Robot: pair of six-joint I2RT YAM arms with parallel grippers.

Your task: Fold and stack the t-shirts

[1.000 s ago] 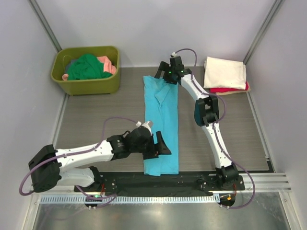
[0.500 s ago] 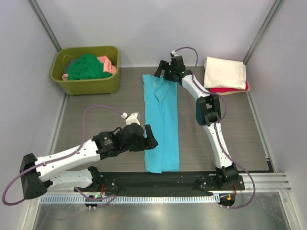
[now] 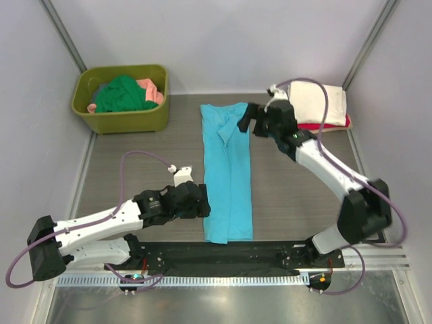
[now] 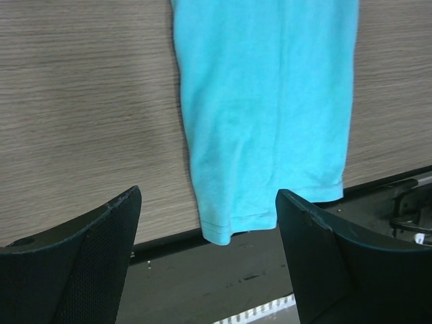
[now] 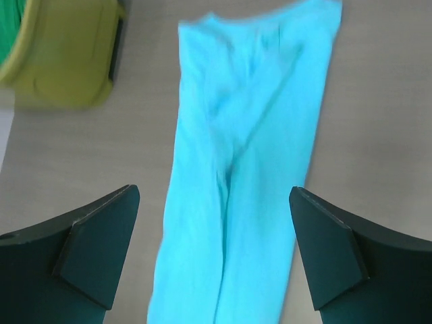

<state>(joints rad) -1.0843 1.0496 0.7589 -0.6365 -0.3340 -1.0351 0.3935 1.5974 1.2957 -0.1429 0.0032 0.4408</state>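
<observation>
Jaws on both of your arms stand spread with nothing between them. Your left gripper (image 4: 208, 194) sits at the left edge of the turquoise-blue t-shirt (image 3: 228, 172), close to its near end. Your right gripper (image 5: 214, 191) hangs over the right side of its far end, off the cloth. That shirt lies flat down the middle of the table (image 3: 135, 162) as a long narrow strip, and its near hem reaches just past the wood-grain edge onto the dark strip. At the far left, the olive-green tub (image 3: 121, 123) holds a dark green shirt (image 3: 121, 94) and a salmon-pink shirt (image 3: 154, 91). At the far right, a folded cream-white shirt (image 3: 316, 101) rests on a red shirt (image 3: 331, 126).
</observation>
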